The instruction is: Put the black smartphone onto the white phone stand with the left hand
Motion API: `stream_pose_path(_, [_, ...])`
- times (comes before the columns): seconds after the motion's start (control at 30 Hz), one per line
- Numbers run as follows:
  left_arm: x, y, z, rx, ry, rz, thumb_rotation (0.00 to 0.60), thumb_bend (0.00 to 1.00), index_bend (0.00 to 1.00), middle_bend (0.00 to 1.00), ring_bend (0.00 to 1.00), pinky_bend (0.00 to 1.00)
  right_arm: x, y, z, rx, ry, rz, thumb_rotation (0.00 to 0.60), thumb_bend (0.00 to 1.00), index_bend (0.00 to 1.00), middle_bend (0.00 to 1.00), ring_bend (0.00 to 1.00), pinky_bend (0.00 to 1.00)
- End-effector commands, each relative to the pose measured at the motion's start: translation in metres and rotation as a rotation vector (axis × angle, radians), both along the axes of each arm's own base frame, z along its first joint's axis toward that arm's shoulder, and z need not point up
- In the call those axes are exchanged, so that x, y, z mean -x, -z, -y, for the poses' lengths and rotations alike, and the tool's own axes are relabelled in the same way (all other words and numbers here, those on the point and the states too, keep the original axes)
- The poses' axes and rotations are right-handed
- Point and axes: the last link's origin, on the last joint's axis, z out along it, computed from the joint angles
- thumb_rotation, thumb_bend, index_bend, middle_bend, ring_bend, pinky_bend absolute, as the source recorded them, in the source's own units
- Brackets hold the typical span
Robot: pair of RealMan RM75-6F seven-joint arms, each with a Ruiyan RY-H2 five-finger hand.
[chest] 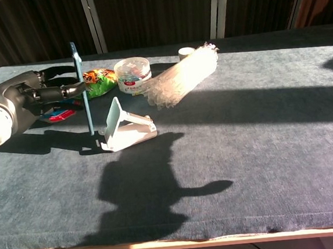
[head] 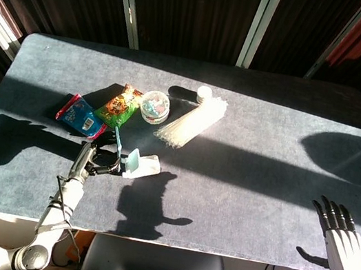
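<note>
My left hand [chest: 33, 96] [head: 96, 156] grips the smartphone [chest: 82, 85] [head: 118, 141], which shows edge-on and upright with a bluish sheen. The phone hangs just left of the white phone stand [chest: 126, 128] [head: 139, 164], close to its tilted back plate but apart from it. The stand sits on the blue-grey table [chest: 262, 151] left of the middle. My right hand [head: 342, 239] rests open at the table's front right edge, palm down, holding nothing; only the head view shows it.
Behind the stand lie a blue snack packet [head: 79, 114], a green and orange snack bag [head: 120, 106], a round tub [chest: 132, 70], a bundle of clear straws [chest: 182, 73] and a small white cap [head: 205, 92]. Strong sunlight and dark shadows cross the table.
</note>
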Motion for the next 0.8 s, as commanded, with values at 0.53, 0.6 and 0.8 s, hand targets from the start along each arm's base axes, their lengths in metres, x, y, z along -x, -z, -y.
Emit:
stream_pose_path(0.53, [-0.014,0.026,-0.001,0.014,0.012,0.029,0.600,0.44,0.94,1.00,0.74,0.32,0.001,-0.004,-0.002,0.005,-0.002,0.008,0.600,0.11,0.00,0.00,0.00,0.00])
stream_pose_path(0.6, [-0.014,0.028,-0.002,0.011,0.009,0.024,0.600,0.44,0.94,1.00,0.74,0.32,0.001,-0.004,-0.002,0.005,-0.001,0.009,0.600,0.11,0.00,0.00,0.00,0.00])
stream_pose_path(0.8, [-0.011,0.033,-0.004,0.009,-0.006,0.025,0.600,0.44,0.94,1.00,0.75,0.32,0.001,-0.005,-0.002,0.006,0.000,0.012,0.600,0.11,0.00,0.00,0.00,0.00])
